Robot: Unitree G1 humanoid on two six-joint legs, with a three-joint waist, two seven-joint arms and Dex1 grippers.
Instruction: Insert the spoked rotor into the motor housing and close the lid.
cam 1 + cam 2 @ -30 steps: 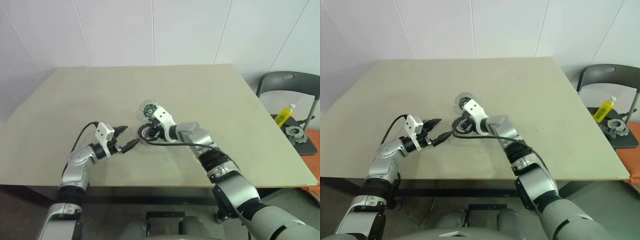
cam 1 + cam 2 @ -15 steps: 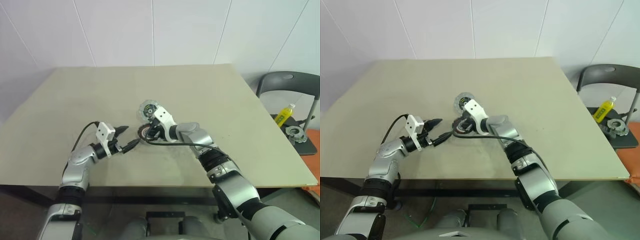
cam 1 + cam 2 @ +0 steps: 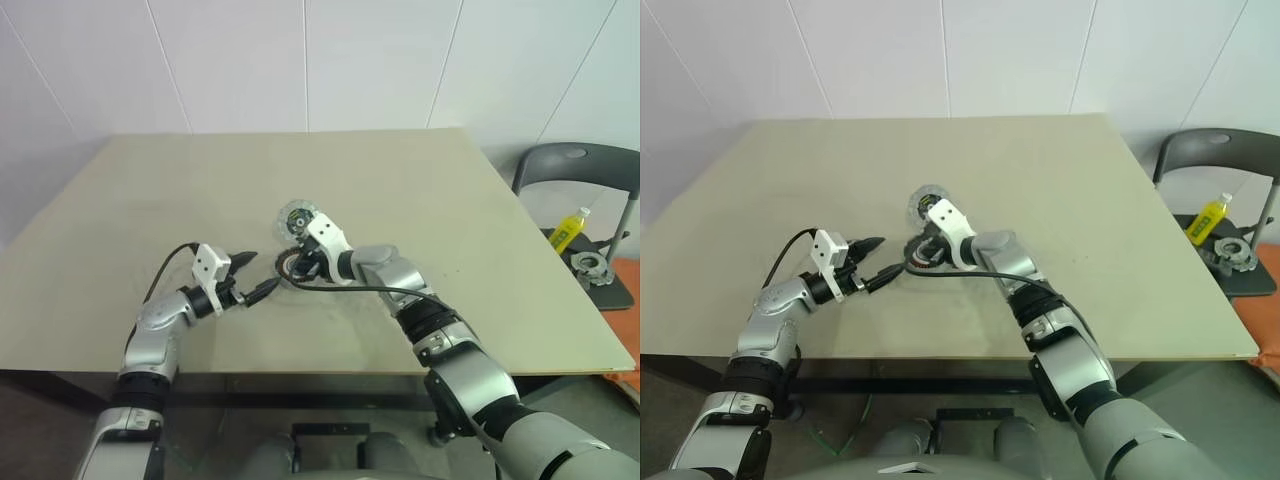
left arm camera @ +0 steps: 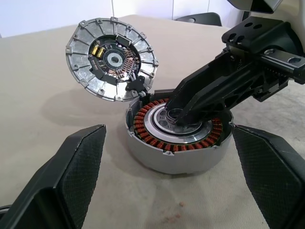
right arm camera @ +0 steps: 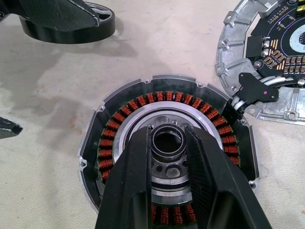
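Nothing has shifted over the last second. Right claw (image 5: 167, 157) stays clenched on the rotor hub (image 5: 167, 143), apparently seated in the motor housing (image 4: 178, 143) on the counter (image 3: 150, 200); left claw (image 4: 171, 191) released; lid (image 4: 112, 59) open.

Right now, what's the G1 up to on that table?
The right gripper is shut on the dark hub of the rotor, which sits inside the copper windings of the motor housing on the table. The housing's hinged lid stands open beside it, circuit board showing. The left gripper hovers open next to the housing, holding nothing. The lid is not yet closed.
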